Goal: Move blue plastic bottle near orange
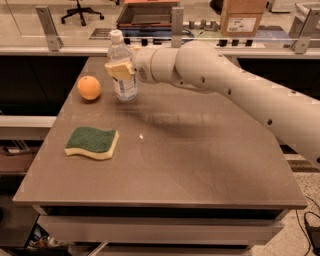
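The blue plastic bottle (123, 85) stands upright at the back left of the brown table (200, 160), clear with a white cap and a label. My gripper (120, 69) is shut on the bottle at mid-height, its tan fingers (118, 70) wrapped across the front. The bottle's base looks at or just above the tabletop. The orange (89, 88) sits on the table a short way to the left of the bottle, apart from it. My white arm reaches in from the right.
A green-and-yellow sponge (92, 142) lies at the front left of the table. Behind the table runs a counter with metal posts (177, 25), a cardboard box (243, 17) and a dark tray (147, 15).
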You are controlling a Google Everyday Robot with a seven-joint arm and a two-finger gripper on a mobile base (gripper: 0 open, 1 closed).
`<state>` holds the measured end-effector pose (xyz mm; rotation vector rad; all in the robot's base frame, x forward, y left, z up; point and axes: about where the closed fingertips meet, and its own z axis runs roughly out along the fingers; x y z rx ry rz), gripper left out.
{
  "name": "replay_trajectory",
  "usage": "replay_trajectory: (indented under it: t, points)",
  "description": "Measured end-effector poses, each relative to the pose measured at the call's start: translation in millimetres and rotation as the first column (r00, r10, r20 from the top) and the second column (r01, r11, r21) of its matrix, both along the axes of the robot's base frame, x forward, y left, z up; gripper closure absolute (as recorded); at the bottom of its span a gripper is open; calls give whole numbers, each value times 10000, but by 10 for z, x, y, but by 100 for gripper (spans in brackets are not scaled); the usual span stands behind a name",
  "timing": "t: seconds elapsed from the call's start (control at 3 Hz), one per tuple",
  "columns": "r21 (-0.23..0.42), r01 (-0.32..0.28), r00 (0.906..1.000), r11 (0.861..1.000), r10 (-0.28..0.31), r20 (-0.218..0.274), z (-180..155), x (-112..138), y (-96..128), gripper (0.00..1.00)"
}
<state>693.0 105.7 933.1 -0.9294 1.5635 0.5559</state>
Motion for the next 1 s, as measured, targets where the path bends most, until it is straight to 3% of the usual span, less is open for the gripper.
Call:
replay_trajectory:
  t: [0.33,1.0]
  points:
    - [-52,-298,9989,9995,296,-370,-90,44,57,100]
    - [-62,-383,9985,9992,380,-388,-97,27,100,59]
